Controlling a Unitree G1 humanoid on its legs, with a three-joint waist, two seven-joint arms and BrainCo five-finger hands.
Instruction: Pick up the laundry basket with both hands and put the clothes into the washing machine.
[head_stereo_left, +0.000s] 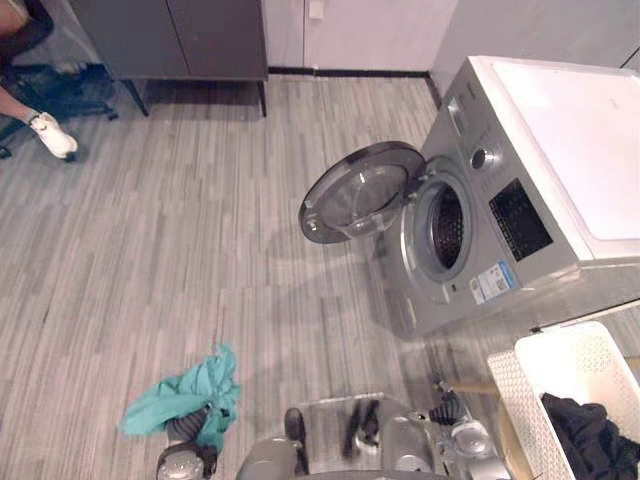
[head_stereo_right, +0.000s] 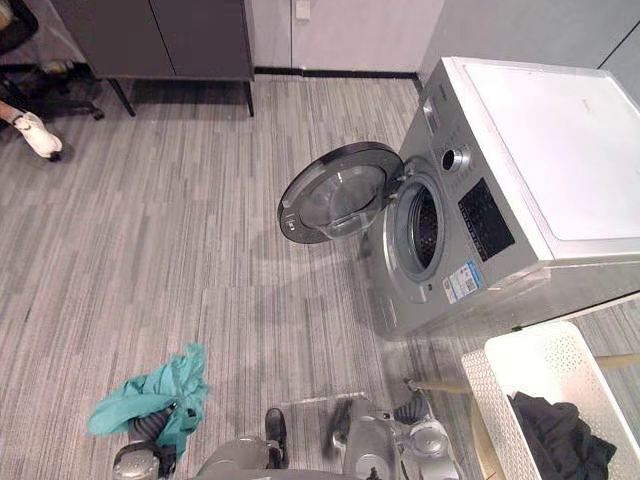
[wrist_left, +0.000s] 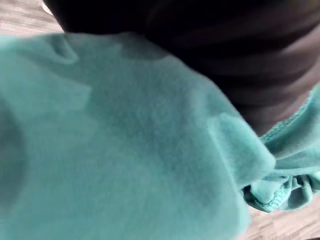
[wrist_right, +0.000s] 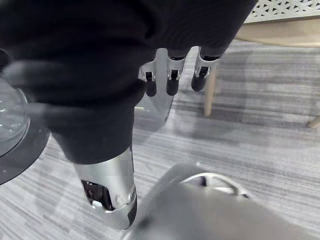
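Observation:
A teal garment (head_stereo_left: 190, 395) hangs in a bunch over my left hand (head_stereo_left: 186, 428) low on the left, above the floor. In the left wrist view the teal cloth (wrist_left: 125, 150) covers the hand below its dark cover. The white lattice laundry basket (head_stereo_left: 560, 365) stands at the lower right with dark clothes (head_stereo_left: 595, 440) in it. My right hand (wrist_right: 170, 75) hangs beside it, holding nothing, its fingers relaxed and its thumb (wrist_right: 112, 190) straight. The silver washing machine (head_stereo_left: 520, 210) stands at the right with its round door (head_stereo_left: 360, 190) swung open and the drum (head_stereo_left: 445, 225) dark inside.
The basket rests on a stand with light wooden legs (wrist_right: 210, 95). A dark cabinet on thin legs (head_stereo_left: 170, 40) stands at the back wall. At the far left a person's foot in a white shoe (head_stereo_left: 50, 135) shows beside an office chair's base (head_stereo_left: 60, 90).

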